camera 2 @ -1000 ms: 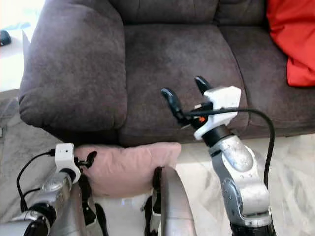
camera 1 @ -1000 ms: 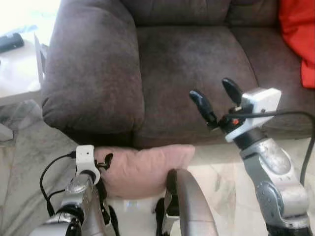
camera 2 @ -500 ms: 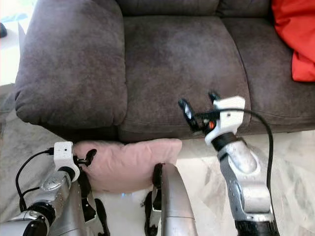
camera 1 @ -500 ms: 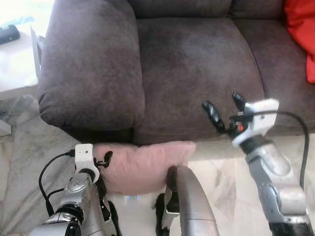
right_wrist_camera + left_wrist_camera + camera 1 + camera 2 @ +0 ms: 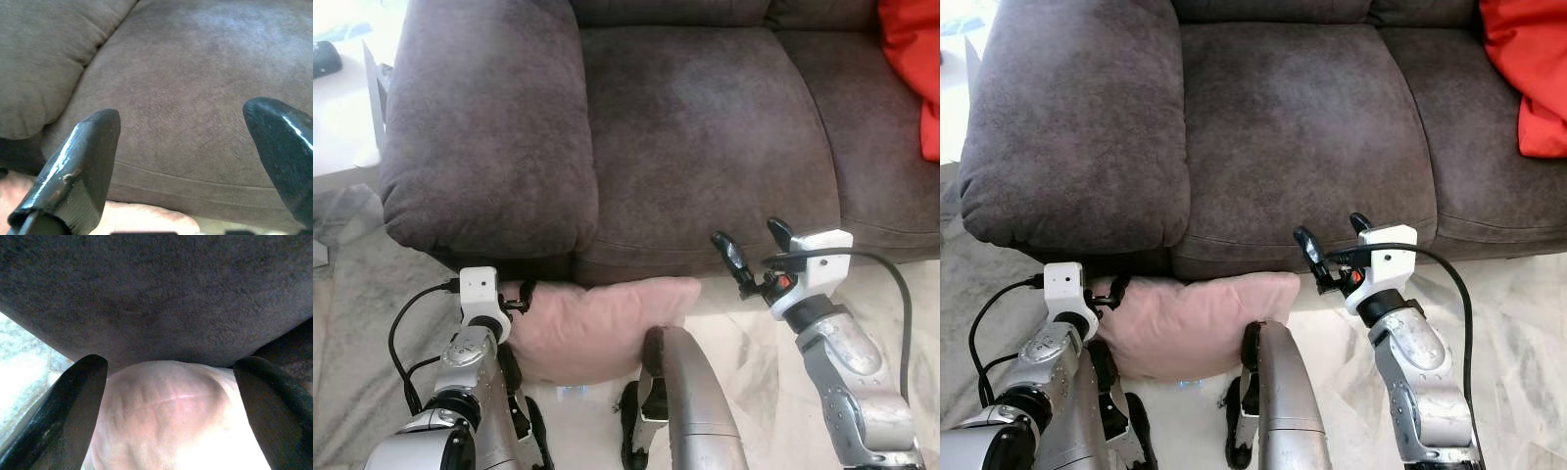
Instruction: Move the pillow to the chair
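**Inspector:** Status of the task?

**Assessor:** Begun, by my reading. The pillow (image 5: pixel 597 328) is held up off the floor, in front of the sofa (image 5: pixel 695 127). The left pincer grips it by its left end.

**Inspector:** The pincers?

**Assessor:** The left pincer (image 5: pixel 166 396) has its fingers spread wide, one to each side of the pillow's end; the wrist view shows pink fabric between them. The right pincer (image 5: pixel 752 253) hangs in front of the seat edge, just beyond the pillow's other end, fingers apart and holding nothing.

**Inspector:** What is left?

**Assessor:** Carry the pillow to the chair, release. No separate chair is identifiable in these views, so I judge the robot may need to turn or walk.

**Inspector:** Surroundings?

**Assessor:** A red cushion (image 5: pixel 1528 78) sits at the far right of the sofa. A pale side counter (image 5: pixel 342 117) stands left of the armrest with a dark object (image 5: pixel 325 59) on it, too small to identify. The floor is light and glossy.

**Inspector:** Obstructions?

**Assessor:** The armrest is close behind the pillow's left end, leaving little clearance for the left pincer. The robot's own leg (image 5: pixel 690 392) stands in front of the pillow's middle, and a cable (image 5: pixel 406 362) loops beside the left arm.
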Tool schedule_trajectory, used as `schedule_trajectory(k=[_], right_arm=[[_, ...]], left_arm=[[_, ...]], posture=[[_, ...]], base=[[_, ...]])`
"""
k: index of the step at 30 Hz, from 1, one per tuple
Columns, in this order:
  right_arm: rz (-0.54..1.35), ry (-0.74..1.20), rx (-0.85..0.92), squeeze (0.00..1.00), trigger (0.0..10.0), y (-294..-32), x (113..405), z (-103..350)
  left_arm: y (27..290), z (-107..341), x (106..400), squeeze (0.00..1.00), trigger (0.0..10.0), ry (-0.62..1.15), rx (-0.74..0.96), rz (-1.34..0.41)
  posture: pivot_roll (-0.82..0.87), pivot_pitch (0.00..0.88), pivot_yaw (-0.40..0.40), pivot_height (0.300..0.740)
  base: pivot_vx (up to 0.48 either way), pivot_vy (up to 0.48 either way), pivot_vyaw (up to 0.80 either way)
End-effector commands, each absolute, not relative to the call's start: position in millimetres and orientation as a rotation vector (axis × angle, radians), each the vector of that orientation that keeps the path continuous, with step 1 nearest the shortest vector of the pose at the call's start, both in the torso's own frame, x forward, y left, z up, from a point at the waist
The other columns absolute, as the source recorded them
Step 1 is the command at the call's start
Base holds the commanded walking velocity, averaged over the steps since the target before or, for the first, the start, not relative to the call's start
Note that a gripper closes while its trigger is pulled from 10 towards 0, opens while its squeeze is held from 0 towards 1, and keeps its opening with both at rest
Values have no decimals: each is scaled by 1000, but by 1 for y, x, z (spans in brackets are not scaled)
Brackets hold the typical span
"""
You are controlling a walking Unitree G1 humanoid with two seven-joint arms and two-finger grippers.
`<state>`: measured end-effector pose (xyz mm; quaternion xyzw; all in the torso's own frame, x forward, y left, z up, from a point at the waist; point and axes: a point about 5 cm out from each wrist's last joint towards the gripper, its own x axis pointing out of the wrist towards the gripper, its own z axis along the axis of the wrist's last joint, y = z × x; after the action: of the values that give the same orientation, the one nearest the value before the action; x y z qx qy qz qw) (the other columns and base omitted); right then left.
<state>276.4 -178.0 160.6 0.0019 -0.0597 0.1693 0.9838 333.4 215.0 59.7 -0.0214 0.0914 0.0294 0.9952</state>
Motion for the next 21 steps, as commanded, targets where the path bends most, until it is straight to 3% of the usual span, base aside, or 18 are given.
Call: schedule_trajectory(k=[1,21], right_arm=[[350,-104,-10,0,10000,-181,269,160],[382,-117,-28,0,10000,-179,256,176]], left_arm=[[216,43,324,0,10000,267,-54,80],[218,29,314,0,10000,348,-65,141]], posture=[[-189,422,-197,542],[-238,443,-225,542]], base=[[0,0,0],[0,0,0]])
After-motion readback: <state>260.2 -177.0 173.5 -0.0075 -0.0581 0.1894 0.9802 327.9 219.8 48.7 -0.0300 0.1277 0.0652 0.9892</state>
